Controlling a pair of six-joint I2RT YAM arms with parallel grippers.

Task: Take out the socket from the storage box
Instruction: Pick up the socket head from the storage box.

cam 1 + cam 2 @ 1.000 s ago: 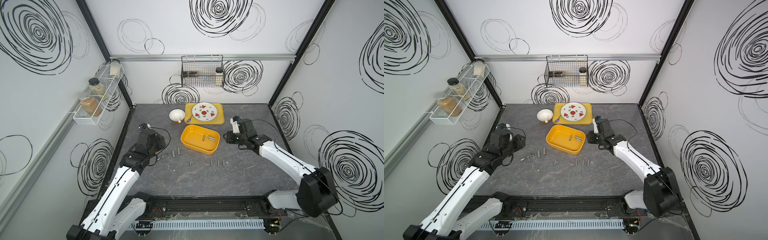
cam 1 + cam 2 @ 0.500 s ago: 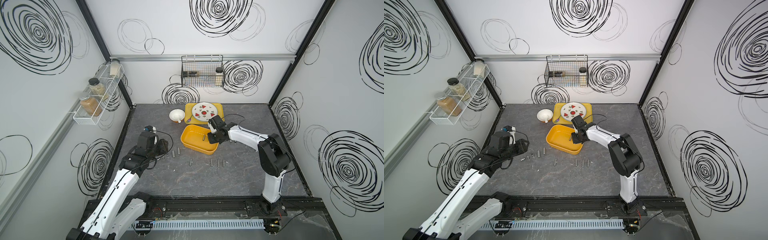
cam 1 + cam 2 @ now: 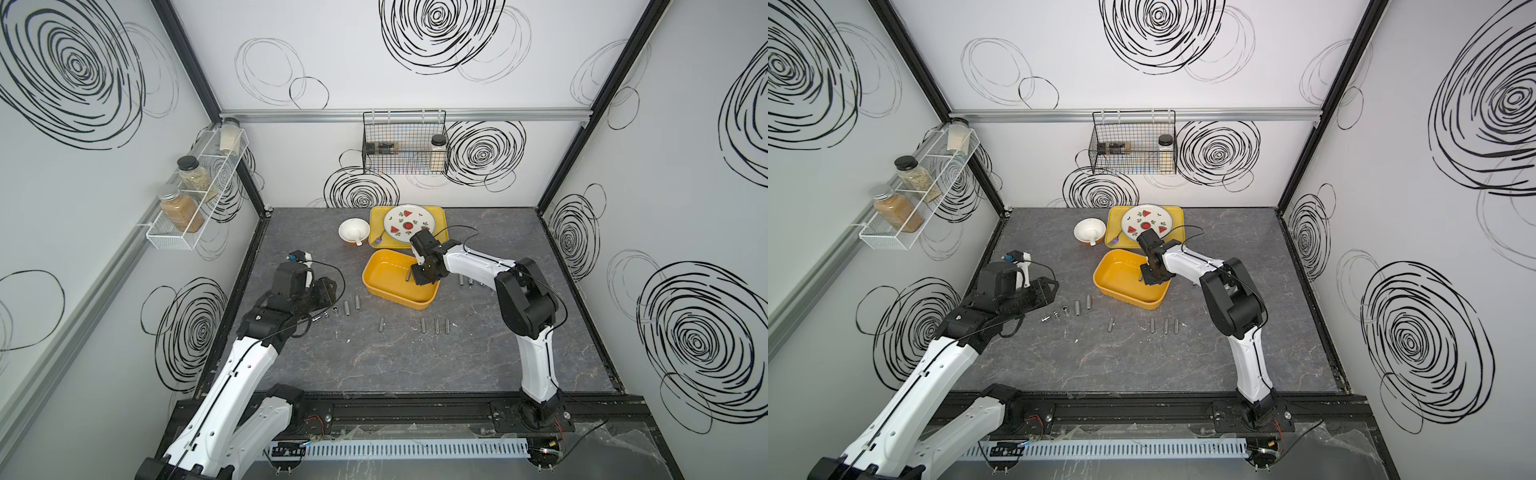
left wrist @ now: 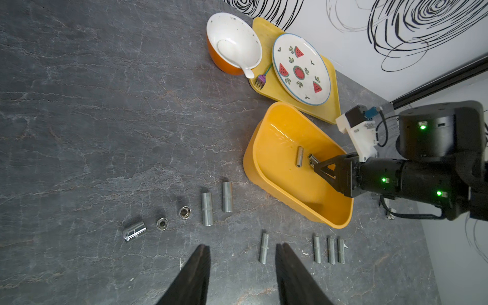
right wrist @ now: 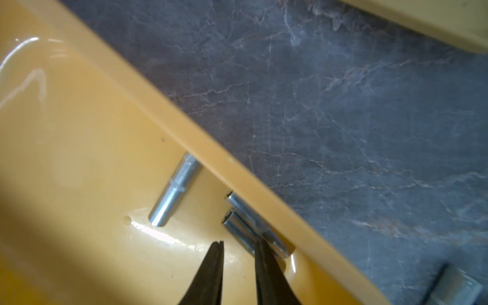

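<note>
Hiding paired sockets (image 5: 247,228) from above: right tool (image 3: 417,279)

pair of sockets (image 5: 237,229) partly behind right fingers (image 5: 269,280), tabletop socket (image 5: 459,287) blurred, cropped

The box (image 4: 277,137) is glowing deep yellow-orange, and the sockets (image 4: 299,156) are gleaming silver. The desk (image 4: 105,118) is showing dark grey stone with pale veins. The tray (image 4: 264,31) is showing a paler yellow. The plate (image 4: 301,68) is carrying red watermelon slices and green leaves on white, inside a blue rim. The bowl (image 4: 237,29) is showing orange outside and white inside. The spoon (image 4: 229,51) is showing white, and the fork (image 4: 261,80) purple with a teal handle. The walls (image 3: 374,50) are wearing black scribbled spirals on white. The basket (image 3: 405,145) is showing black wire, the rack (image 3: 174,241) white wire. The left pincer (image 4: 242,247) and right pincer (image 5: 239,241) are showing black. The left arm (image 3: 245,365) and right arm (image 3: 478,266) are showing white shells with black joints, and the right arm is also glowing with green lights.
</note>
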